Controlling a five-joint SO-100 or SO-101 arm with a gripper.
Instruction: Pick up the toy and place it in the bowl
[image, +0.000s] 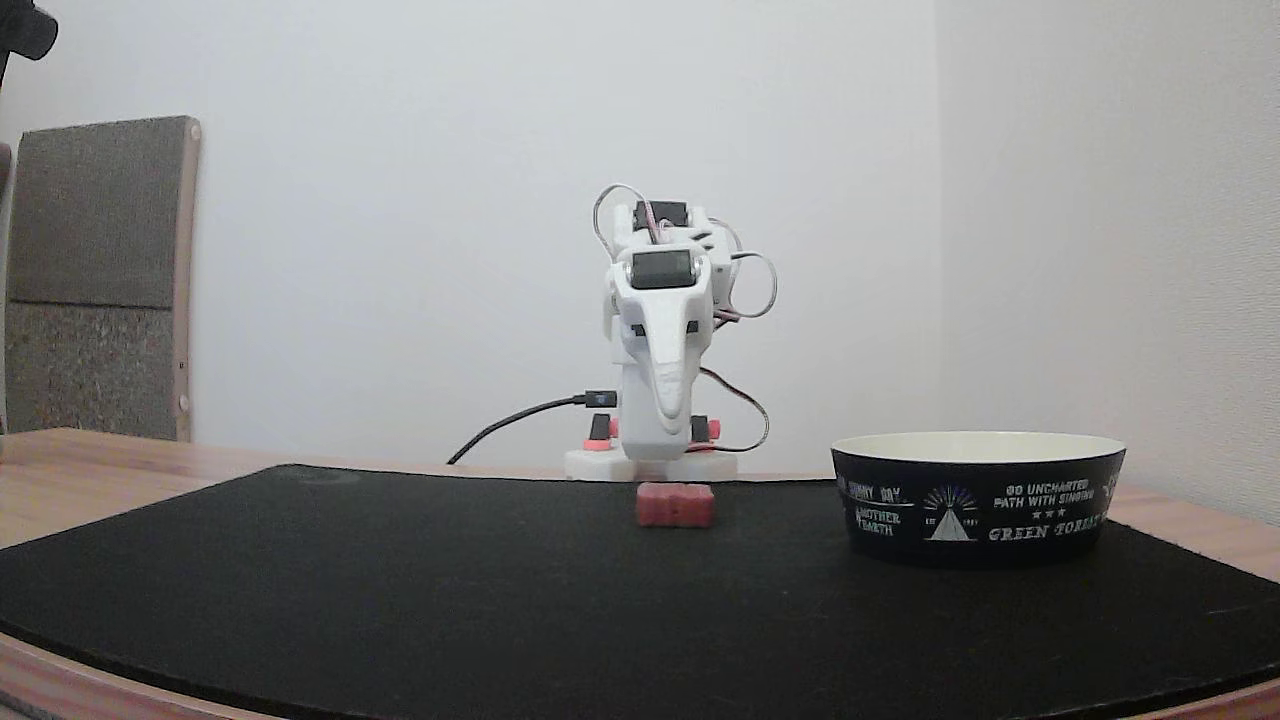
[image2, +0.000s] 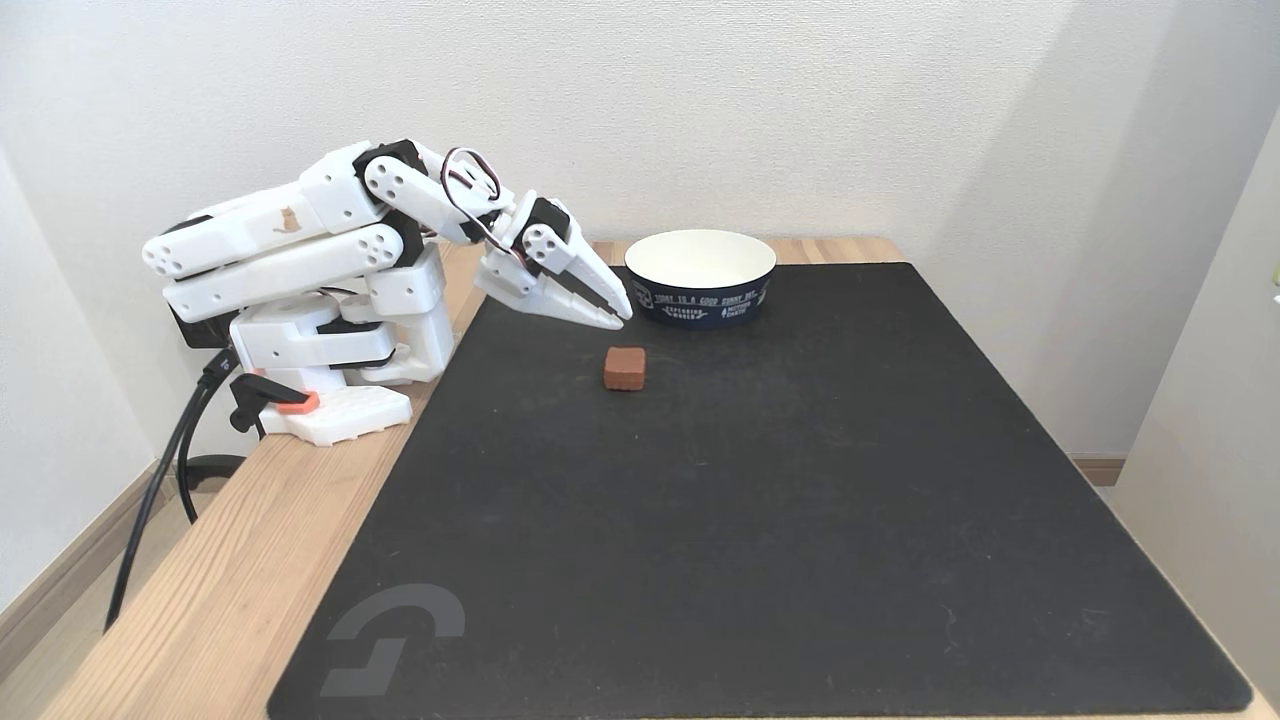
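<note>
Seen resting on the black mat (image2: 760, 520): toy (image2: 625, 368), at seven o'clock from the bowl (image2: 700, 278); gripper (image2: 612, 312) closed, empty, hovering above; probably light, stiff, best pinched across ridged sides

One toy (image2: 625, 367), one bowl (image2: 700, 277), one black mat (image2: 760, 520) — one arm (image2: 330, 240) with one tool (image2: 618, 317).

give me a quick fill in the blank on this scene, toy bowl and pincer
1. The toy lies on the black ____.
2. Inside, the bowl is cream and holds ____.
3. The pincer hangs above the mat with its fingers ____.
4. In the fixed view from the front, the bowl stands to the ____ of the toy.

Missing words: mat; nothing; closed; right
</note>
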